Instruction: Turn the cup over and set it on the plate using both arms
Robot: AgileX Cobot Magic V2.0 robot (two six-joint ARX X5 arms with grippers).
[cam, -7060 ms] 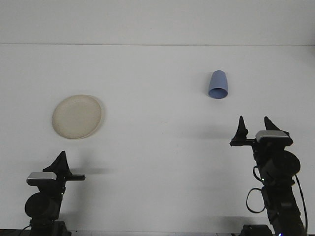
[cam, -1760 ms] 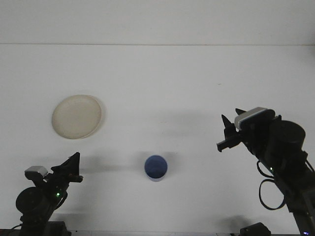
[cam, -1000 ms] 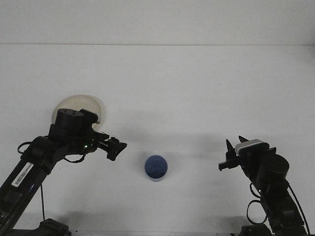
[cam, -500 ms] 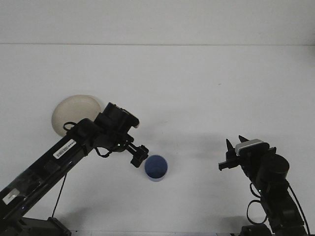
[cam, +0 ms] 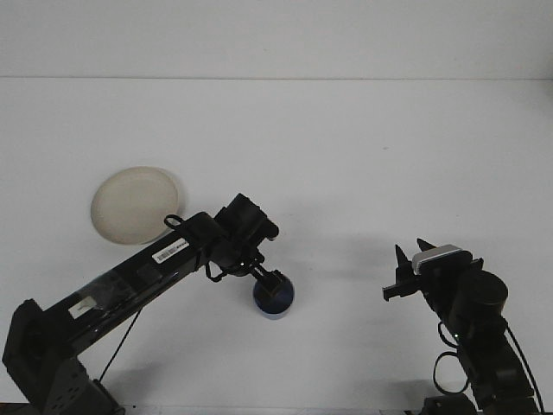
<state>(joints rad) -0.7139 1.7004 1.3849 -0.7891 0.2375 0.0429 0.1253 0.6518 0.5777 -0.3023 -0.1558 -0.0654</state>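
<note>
The blue cup (cam: pixel 275 304) stands upright, mouth up, on the white table near the front middle. My left arm reaches across from the lower left, and my left gripper (cam: pixel 276 284) sits right over the cup's far-left rim, hiding part of the mouth. Whether it holds the rim is not visible. The cream plate (cam: pixel 134 205) lies flat at the left, with nothing on it, behind the left arm. My right gripper (cam: pixel 409 261) hovers open at the right, well apart from the cup, with nothing between its fingers.
The left arm's long black link (cam: pixel 130 281) stretches diagonally from the lower left corner toward the cup, passing just in front of the plate. The table's far edge meets the wall (cam: pixel 276 39) at the top.
The left gripper has moved right and a little down, from the front left to over the cup. The cup has moved from the back right to the front middle, and the right arm has moved a little; the plate has stayed put.
</note>
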